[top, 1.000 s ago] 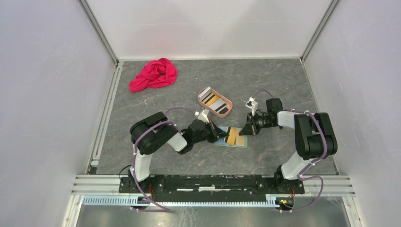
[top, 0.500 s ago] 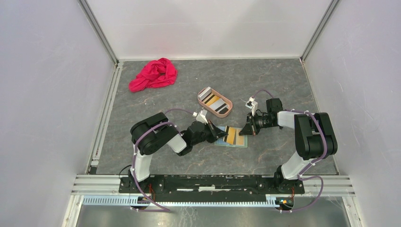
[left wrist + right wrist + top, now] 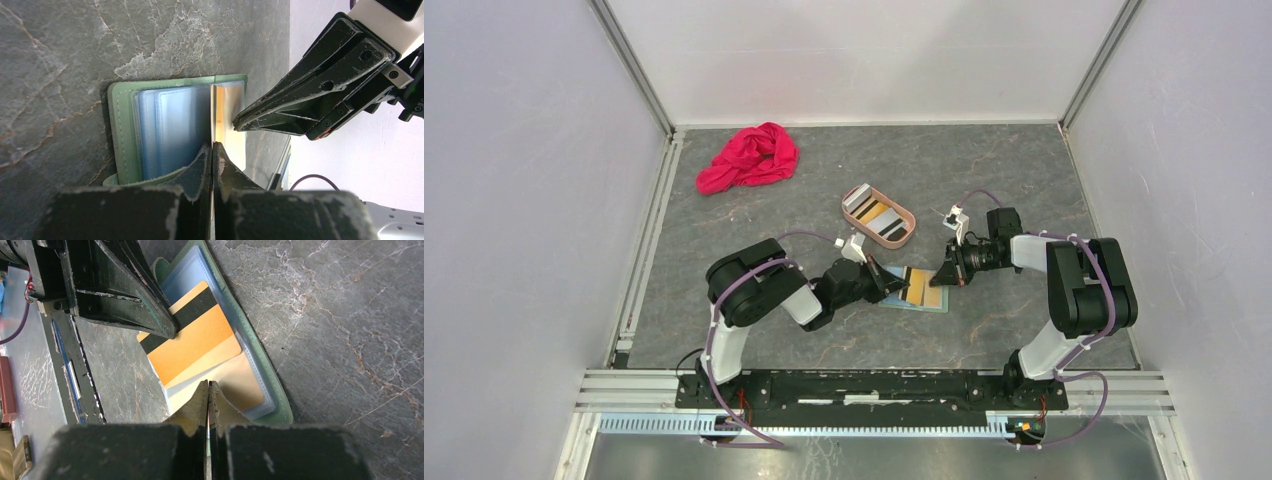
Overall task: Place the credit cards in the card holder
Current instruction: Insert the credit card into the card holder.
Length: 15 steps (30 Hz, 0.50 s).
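The sage-green card holder (image 3: 924,307) lies open on the table, its light blue clear pockets (image 3: 170,130) facing up. My left gripper (image 3: 897,284) is shut on the dark-striped end of an orange credit card (image 3: 200,340), held low over the holder's pockets. In the left wrist view this card (image 3: 214,115) is seen edge-on. My right gripper (image 3: 208,385) is shut and pinches the edge of a clear pocket sheet (image 3: 182,395) of the holder. Its tips sit close to the card's far end. More credit cards (image 3: 876,213) lie in the oval tray.
A pinkish-tan oval tray (image 3: 910,228) stands just behind the card holder. A crumpled red cloth (image 3: 749,157) lies at the back left. White walls close in the table on three sides.
My left gripper has barely moved with the orange card, still over the holder. The right arm has stayed put.
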Tool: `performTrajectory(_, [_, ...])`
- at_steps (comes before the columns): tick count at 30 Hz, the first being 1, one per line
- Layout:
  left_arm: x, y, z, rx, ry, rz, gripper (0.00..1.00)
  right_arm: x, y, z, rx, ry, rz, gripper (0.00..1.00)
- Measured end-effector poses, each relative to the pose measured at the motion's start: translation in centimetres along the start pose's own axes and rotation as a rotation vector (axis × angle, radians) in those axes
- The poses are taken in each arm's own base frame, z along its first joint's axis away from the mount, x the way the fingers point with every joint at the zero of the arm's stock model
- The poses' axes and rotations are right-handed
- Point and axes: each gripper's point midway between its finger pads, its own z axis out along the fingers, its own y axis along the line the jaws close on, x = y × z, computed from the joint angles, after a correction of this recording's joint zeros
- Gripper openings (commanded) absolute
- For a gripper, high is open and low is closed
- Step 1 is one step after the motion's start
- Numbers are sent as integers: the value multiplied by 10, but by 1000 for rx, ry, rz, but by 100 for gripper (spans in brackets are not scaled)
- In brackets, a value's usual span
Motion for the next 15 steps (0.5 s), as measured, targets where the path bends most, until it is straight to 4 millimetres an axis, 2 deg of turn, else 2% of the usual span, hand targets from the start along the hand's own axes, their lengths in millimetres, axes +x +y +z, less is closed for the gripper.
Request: performTrajectory(15, [8,-5,8,-3,2,9,2,0,-1,0,6,3,0,0])
